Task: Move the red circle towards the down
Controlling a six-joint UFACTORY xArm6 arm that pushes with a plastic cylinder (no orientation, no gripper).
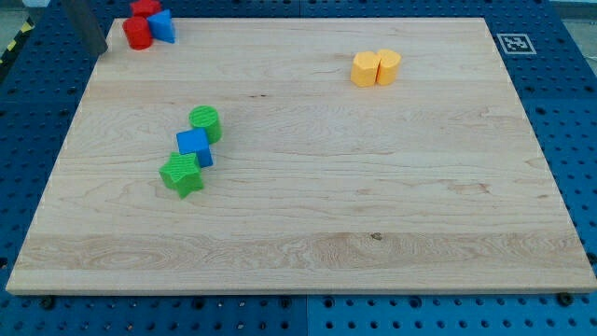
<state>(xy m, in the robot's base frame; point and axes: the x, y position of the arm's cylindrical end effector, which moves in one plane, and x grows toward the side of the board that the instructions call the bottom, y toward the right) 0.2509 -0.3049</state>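
The red circle (137,34) stands at the board's top left corner. It touches a blue block (163,25) on its right and a second red block (145,7) just above, cut off by the view's top edge. My rod shows as a dark blurred shape at the top left. My tip (97,51) sits at the board's left edge, a short way to the left of the red circle and slightly lower, apart from it.
A green circle (205,123), a blue cube (194,147) and a green star (181,175) form a touching diagonal row at left of centre. Two yellow blocks (376,68) sit together at the upper right. The wooden board (373,233) lies on a blue pegboard.
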